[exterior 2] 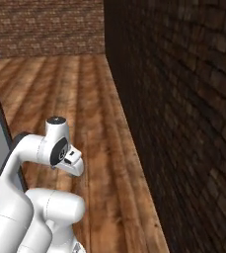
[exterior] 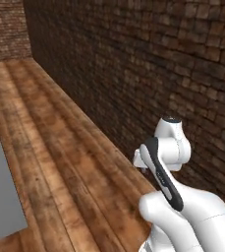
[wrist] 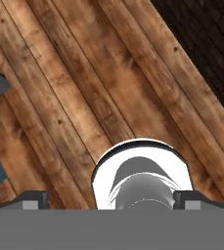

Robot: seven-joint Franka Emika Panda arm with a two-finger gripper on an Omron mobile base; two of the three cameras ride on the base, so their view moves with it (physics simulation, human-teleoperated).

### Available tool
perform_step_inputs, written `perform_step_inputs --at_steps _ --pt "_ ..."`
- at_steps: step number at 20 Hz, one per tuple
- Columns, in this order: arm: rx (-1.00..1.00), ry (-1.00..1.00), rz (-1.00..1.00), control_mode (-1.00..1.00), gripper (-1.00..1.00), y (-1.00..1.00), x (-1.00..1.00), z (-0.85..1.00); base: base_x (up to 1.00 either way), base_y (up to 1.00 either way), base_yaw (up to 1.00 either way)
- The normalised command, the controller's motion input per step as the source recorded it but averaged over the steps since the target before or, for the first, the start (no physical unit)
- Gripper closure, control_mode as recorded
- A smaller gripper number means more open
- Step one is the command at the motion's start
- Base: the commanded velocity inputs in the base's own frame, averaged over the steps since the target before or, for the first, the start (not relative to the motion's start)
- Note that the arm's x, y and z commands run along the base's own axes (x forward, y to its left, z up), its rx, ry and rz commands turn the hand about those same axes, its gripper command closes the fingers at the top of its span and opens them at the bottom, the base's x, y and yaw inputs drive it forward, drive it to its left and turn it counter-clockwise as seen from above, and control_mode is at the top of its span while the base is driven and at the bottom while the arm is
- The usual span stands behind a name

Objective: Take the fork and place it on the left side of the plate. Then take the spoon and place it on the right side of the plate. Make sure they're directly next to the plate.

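Hand view — wooden floor (wrist: 84, 73), fingers (wrist: 33, 199) apart

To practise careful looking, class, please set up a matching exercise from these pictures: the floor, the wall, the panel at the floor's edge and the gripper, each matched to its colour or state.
Column one:
1. floor
2. wall
3. panel
4. gripper

Column two:
A. dark brick
B. open, holding nothing
C. brown wood planks
D. flat grey

Pairs: 1-C, 2-A, 3-D, 4-B
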Motion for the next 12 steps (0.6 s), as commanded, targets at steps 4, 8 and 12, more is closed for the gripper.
perform_step_inputs --at_steps 4,8,12 --pt "0.0 0.0 0.0 1.0 -1.0 0.0 0.0 0.0 1.0 -0.28 0.4" --pt "0.0 0.0 0.0 1.0 -1.0 0.0 0.0 0.0 1.0 -0.31 0.37" --pt "0.0 0.0 0.0 1.0 -1.0 0.0 0.0 0.0 1.0 -0.14 0.37"
